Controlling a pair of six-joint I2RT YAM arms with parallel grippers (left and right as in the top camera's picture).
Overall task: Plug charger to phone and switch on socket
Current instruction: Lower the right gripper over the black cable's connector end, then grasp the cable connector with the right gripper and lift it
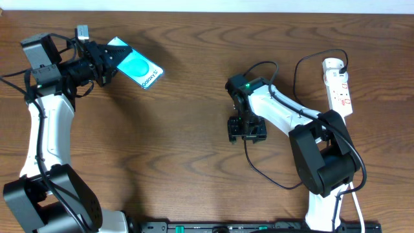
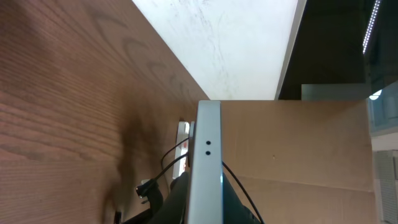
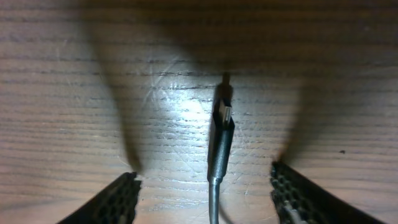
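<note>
Two grippers busy. Mid-table, right gripper (image 1: 246,132) has its jaws apart, straddling the tip of the thin black charger cable (image 3: 220,144), which lies flat on the brown wooden table (image 1: 181,136). Far-left corner: left gripper (image 1: 107,62) clamped on blue-screened rectangular phone (image 1: 140,68). Far right edge: white elongated socket strip (image 1: 339,88).

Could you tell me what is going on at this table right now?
The left tool holds the phone clamped at the far left. The right tool is open, low over the charger cable, a finger on each side of its connector tip, which lies on the table. The cable's other end runs to the power strip. The phone is not yet plugged in.
</note>
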